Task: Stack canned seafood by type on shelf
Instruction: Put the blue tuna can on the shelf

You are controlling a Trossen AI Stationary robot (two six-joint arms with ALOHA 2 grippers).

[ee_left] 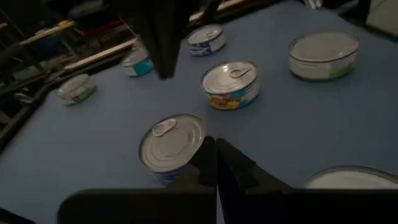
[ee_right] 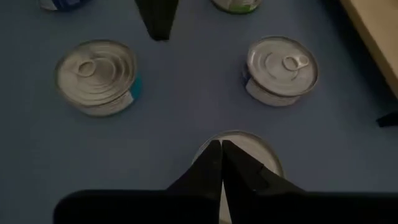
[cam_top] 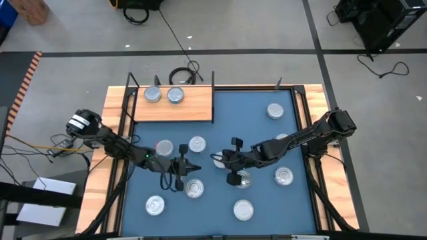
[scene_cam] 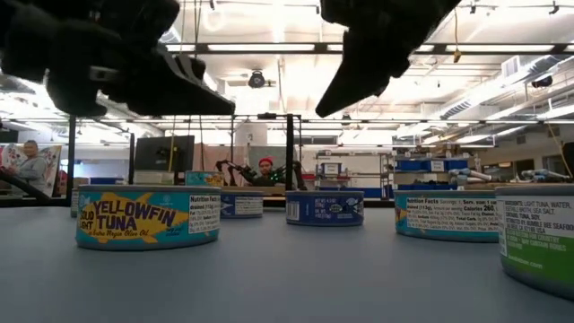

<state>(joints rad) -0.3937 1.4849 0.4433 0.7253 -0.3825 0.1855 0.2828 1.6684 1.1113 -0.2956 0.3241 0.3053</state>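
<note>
Several flat round silver tins lie on the blue mat [cam_top: 220, 123], each on its base. Two more tins [cam_top: 153, 95] [cam_top: 175, 95] sit side by side on the light wooden shelf board [cam_top: 190, 110] at the mat's far left. My left gripper [cam_top: 185, 164] [ee_left: 216, 149] is shut and hovers left of the mat's middle, beside a pull-tab tin [ee_left: 173, 142]. My right gripper [cam_top: 225, 159] [ee_right: 221, 146] is also shut, hanging over a tin [ee_right: 261, 152] partly hidden under its fingers. In the low view both grippers [scene_cam: 202, 90] [scene_cam: 336, 99] hang clear above the tins.
Tins are scattered around both grippers, among them a yellowfin tuna tin [scene_cam: 148, 215] and a blue one [scene_cam: 325, 206]. Wooden table edges [cam_top: 115, 127] flank the mat. The shelf's thin black posts [cam_top: 213, 79] stand at its ends. A person [scene_cam: 265, 170] sits far behind the table.
</note>
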